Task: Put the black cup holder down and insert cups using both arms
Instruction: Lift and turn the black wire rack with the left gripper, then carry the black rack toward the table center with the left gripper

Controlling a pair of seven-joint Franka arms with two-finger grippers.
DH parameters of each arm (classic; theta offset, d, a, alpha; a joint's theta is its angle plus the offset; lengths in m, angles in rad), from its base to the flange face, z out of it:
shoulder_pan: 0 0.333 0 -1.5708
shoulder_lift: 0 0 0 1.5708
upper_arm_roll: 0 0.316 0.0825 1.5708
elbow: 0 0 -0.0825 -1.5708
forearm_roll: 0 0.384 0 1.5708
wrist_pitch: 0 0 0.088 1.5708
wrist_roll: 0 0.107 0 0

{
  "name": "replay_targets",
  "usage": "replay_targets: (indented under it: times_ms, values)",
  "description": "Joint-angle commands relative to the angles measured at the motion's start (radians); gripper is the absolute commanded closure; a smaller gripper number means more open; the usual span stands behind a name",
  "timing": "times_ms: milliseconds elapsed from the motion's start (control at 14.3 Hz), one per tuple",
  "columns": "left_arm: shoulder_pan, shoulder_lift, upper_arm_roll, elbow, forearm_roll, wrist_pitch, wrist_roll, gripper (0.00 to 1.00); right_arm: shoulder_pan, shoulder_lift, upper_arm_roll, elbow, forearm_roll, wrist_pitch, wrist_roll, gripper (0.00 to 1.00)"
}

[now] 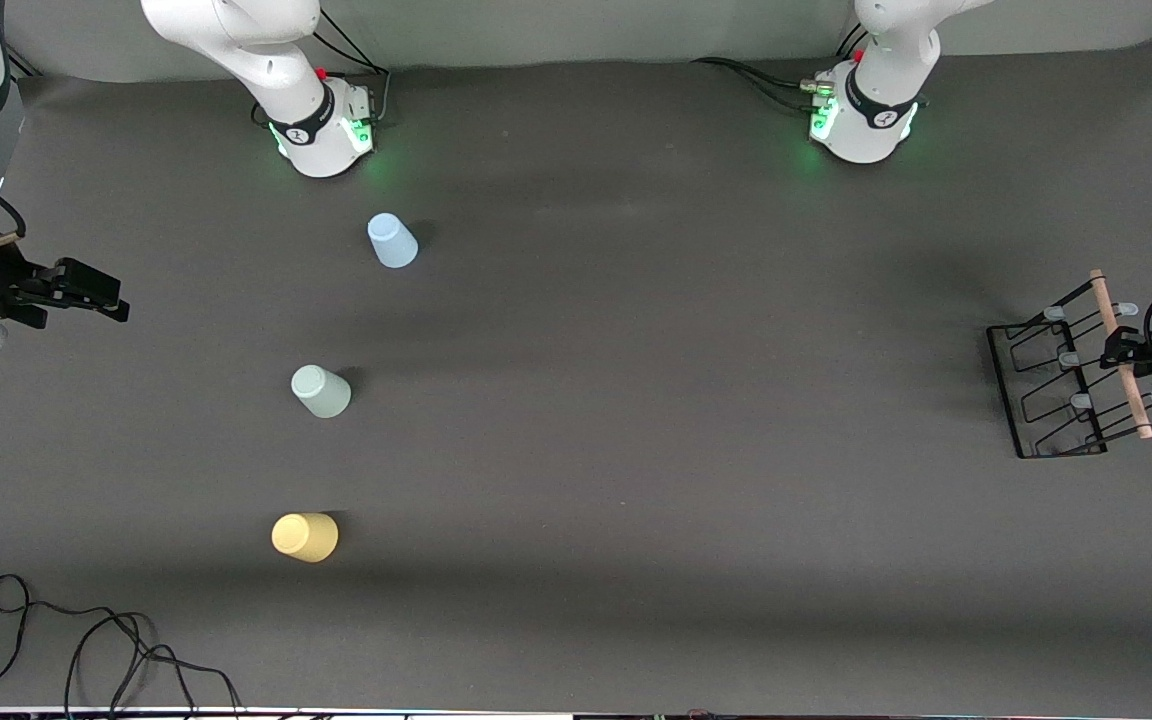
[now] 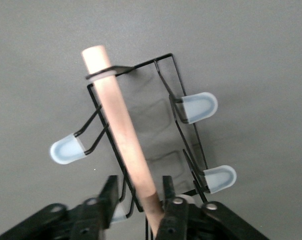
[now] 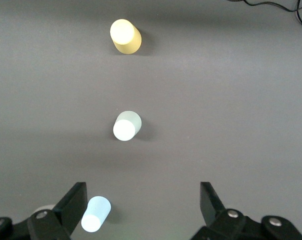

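The black cup holder (image 1: 1051, 390) stands at the left arm's end of the table, its wooden rod handle (image 1: 1121, 350) on top. My left gripper (image 1: 1128, 352) is open with its jaws on either side of the handle (image 2: 122, 130); one finger touches the rod, the other stands apart from it (image 2: 139, 192). Three cups stand upside down toward the right arm's end: light blue (image 1: 392, 241) nearest the bases, mint green (image 1: 321, 391) in the middle, yellow (image 1: 305, 537) nearest the front camera. My right gripper (image 1: 101, 298) is open and empty in the air (image 3: 143, 200), over the table's edge at the right arm's end.
A loose black cable (image 1: 86, 640) lies at the table's corner nearest the front camera, at the right arm's end. The two arm bases (image 1: 321, 125) (image 1: 866, 120) stand along the edge farthest from the front camera. The holder's pale-tipped pegs (image 2: 198, 107) stick out sideways.
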Motion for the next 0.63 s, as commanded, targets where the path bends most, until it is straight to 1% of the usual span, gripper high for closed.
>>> replay_targets:
  times_ms: [0, 279, 418, 557]
  values:
    - [0.005, -0.018, -0.003, -0.025, 0.008, 0.009, 0.01, 1.0, 0.012, 0.005, -0.012, 0.008, -0.002, 0.005, -0.005, 0.0]
    - [0.002, -0.031, -0.006, -0.021, -0.007, -0.006, 0.002, 1.0, 0.012, 0.006, -0.01, 0.008, -0.002, 0.005, -0.005, 0.0]
    - [-0.003, -0.065, -0.01, -0.01, -0.016, -0.026, -0.01, 1.0, 0.012, 0.006, -0.012, 0.008, -0.002, 0.005, -0.005, 0.0]
    - [-0.02, -0.1, -0.019, 0.036, -0.018, -0.118, -0.074, 1.0, 0.012, 0.006, -0.01, 0.008, -0.002, 0.005, -0.005, 0.0]
